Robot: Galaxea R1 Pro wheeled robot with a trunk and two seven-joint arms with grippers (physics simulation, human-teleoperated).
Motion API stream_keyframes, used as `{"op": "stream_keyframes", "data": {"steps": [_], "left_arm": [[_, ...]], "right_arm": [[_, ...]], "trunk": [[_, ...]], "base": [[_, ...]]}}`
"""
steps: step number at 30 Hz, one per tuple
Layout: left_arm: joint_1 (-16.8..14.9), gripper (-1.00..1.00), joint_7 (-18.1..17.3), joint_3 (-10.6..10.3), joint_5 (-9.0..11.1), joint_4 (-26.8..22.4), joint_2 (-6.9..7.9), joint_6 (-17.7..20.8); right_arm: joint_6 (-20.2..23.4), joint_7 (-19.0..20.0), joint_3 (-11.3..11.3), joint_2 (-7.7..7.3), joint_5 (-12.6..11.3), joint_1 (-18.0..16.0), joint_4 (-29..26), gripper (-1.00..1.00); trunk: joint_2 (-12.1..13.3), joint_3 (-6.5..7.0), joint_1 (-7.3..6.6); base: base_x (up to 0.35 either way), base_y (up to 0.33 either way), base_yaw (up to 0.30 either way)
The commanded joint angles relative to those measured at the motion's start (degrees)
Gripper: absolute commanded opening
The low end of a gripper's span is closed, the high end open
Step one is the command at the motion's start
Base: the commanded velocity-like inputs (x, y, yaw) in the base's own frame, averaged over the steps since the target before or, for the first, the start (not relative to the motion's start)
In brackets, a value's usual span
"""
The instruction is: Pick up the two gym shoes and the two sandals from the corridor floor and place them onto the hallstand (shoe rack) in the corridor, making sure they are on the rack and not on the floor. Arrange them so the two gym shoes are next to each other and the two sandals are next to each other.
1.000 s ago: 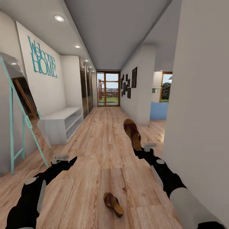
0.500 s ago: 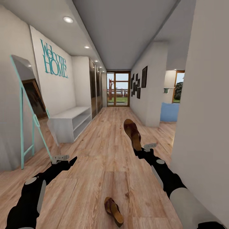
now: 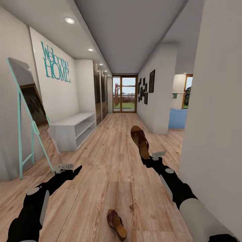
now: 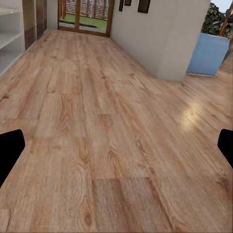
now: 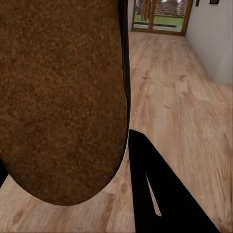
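My right gripper (image 3: pixel 147 157) is shut on the heel end of one brown sandal (image 3: pixel 139 140), which it holds up in the air, pointing down the corridor. In the right wrist view the sandal's brown sole (image 5: pixel 63 97) is close up beside a black finger (image 5: pixel 155 194). The other sandal (image 3: pixel 116 224) lies on the wood floor (image 3: pixel 111 161) near me, between the arms. My left gripper (image 3: pixel 74 169) is open and empty above the floor, its fingertips (image 4: pixel 9 155) far apart. The light-grey hallstand (image 3: pixel 72 129) stands against the left wall ahead. The gym shoes are out of view.
A teal-framed leaning mirror (image 3: pixel 25 117) stands at the left, close to the hallstand. A white wall (image 3: pixel 215 117) runs close along my right. A wardrobe (image 3: pixel 97 94), a glass door (image 3: pixel 124 94) at the far end, and a blue box (image 3: pixel 177 118) by a side opening.
The whole picture has shifted, so the camera has turned and moved a little. Both arms keep their pose and the right gripper still holds the sandal.
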Motion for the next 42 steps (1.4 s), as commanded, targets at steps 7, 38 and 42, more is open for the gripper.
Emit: {"op": "stream_keyframes", "data": {"steps": [7,38,42], "left_arm": [[-0.07,1.00,-0.53,0.23,-0.58,-0.15,-0.34,0.27],[-0.07,1.00,-0.53,0.25,-0.52,-0.13,-0.36,0.27],[-0.07,1.00,-0.53,0.25,-0.52,-0.14,-0.36,0.27]], "right_arm": [[0.38,-0.06,0.17,-0.06,-0.20,0.01,-0.20,-1.00],[0.40,-0.07,0.18,-0.06,-0.21,0.02,-0.12,-1.00],[0.40,-0.06,0.17,-0.06,-0.27,0.02,-0.11,-1.00]], "trunk": [[-0.03,-0.07,-0.01],[-0.03,-0.07,-0.01],[-0.03,-0.07,-0.01]], "base": [[0.000,-0.244,0.000],[0.000,-0.002,0.055],[0.000,0.000,0.000]]}}
